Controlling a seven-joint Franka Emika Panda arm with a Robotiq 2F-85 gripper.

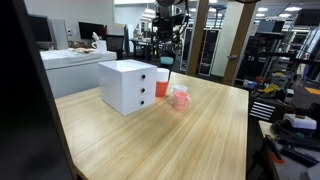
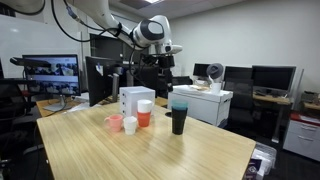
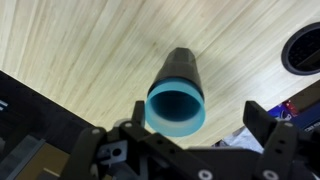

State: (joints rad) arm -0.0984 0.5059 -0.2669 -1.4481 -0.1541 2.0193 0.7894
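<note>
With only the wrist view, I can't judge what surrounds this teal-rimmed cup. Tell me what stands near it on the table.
Observer: Three smaller cups stand beside the dark cup: an orange cup, a white cup and a pink cup.
Operator: Report anything bigger behind them.
Observer: A white drawer box stands just behind those three.
Operator: Give me the hand's height.
Observer: The hand hangs clear above the dark cup, touching nothing.
</note>
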